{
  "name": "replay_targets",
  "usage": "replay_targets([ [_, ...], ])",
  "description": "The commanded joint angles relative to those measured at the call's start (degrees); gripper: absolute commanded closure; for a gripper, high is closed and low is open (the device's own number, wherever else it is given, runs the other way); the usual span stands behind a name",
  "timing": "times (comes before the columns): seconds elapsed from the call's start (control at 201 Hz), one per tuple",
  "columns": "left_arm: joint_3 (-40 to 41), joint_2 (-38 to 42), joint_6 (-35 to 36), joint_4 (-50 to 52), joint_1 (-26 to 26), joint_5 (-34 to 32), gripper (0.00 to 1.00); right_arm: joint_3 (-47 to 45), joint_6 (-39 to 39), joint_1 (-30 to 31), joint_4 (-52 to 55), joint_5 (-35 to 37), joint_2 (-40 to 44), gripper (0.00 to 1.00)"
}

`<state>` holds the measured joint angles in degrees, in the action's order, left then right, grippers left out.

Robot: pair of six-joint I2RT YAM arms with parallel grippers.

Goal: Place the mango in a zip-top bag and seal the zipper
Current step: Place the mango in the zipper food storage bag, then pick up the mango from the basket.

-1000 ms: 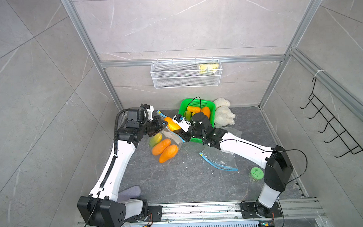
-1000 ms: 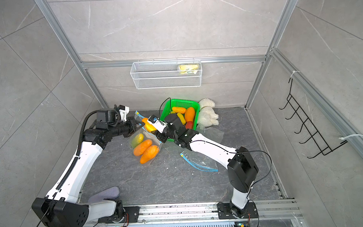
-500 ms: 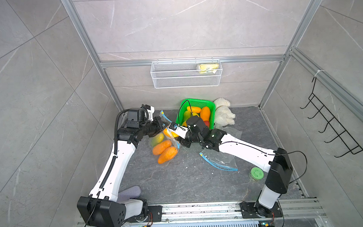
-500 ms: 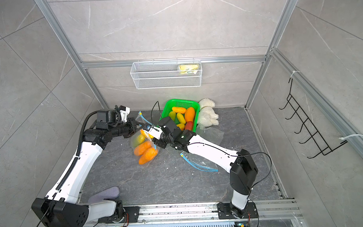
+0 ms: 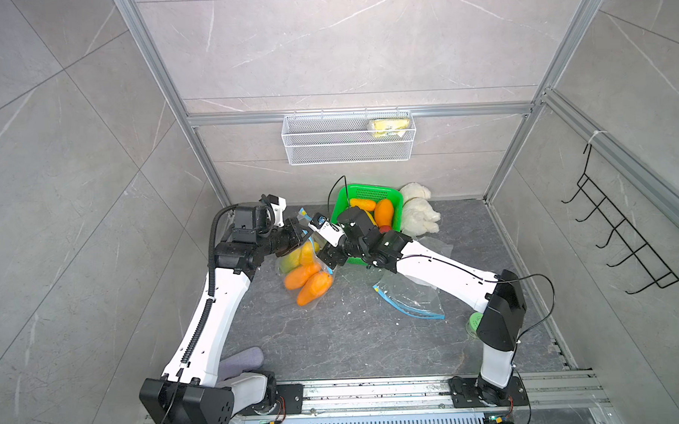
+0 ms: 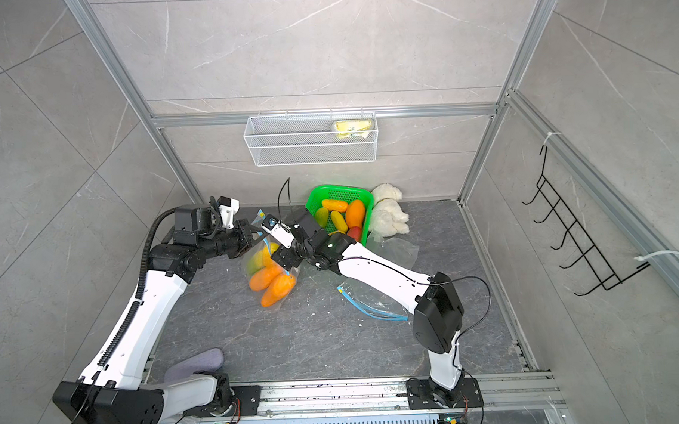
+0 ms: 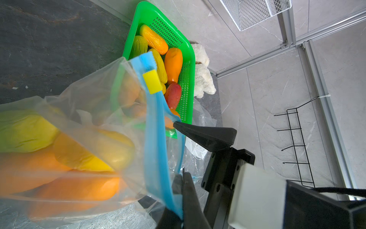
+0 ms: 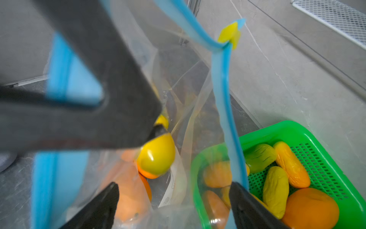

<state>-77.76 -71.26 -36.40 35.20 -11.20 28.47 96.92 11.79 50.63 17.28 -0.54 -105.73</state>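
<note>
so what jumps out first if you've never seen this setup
The clear zip-top bag stuffed with orange and yellow mangoes, mid-scene between the arms, the left jaws pinching its blue zipper edge. Further back, by the back wall, a bright green basket holds more mangoes, with a white plush toy beside it.

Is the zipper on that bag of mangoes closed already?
No, in the right wrist view the two blue zipper strips spread apart from the yellow slider, so the bag is open at its mouth.
</note>
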Motion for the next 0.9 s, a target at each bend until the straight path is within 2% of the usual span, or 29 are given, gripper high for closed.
replay_targets([
  [0.0,-1.17,1.07,2.25,0.5,0.61,-1.89,1.0,-9.83,-11.22,-1.71,-14.43,-5.72,10.0,0.04],
  [0.07,-0.65,1.17,2.25,0.53,0.98,-2.86,1.0,-17.21,-20.49,-5.15,-23.77,-7.69,14.01,0.03],
  [0.139,0.17,1.6,1.5,-0.17,1.65,-3.37,1.0,-21.57,-29.66,-9.25,-28.2,-7.91,14.99,0.03],
  [0.199,1.16,2.26,0.32,-1.38,2.42,-3.43,1.0,-23.01,-37.57,-13.19,-28.6,-7.35,13.43,0.05],
  [0.274,2.29,3.17,-0.89,-2.79,3.57,-2.81,1.0,-21.01,-42.1,-15.33,-23.33,-4.89,9.51,0.05],
  [0.458,3.53,5.58,-1.61,-3.56,5.11,-3.76,1.0,-3.31,-43.18,-15.52,-0.63,3.35,-5.13,0.08],
  [0.657,3.66,5.28,-1.69,-3.91,5.37,-3.11,1.0,10.59,-46.08,-15.43,6.83,4.68,-18.68,0.22],
  [0.762,3.84,5.03,-1.54,-4.18,5.37,-2.22,1.0,19.4,-45.2,-15.04,11.24,4.77,-25.72,0.23],
  [0.896,4.1,5.19,-1.34,-4.47,5.4,-2.08,1.0,36.14,-43.21,-14.42,21.89,4.45,-36.86,0.24],
])
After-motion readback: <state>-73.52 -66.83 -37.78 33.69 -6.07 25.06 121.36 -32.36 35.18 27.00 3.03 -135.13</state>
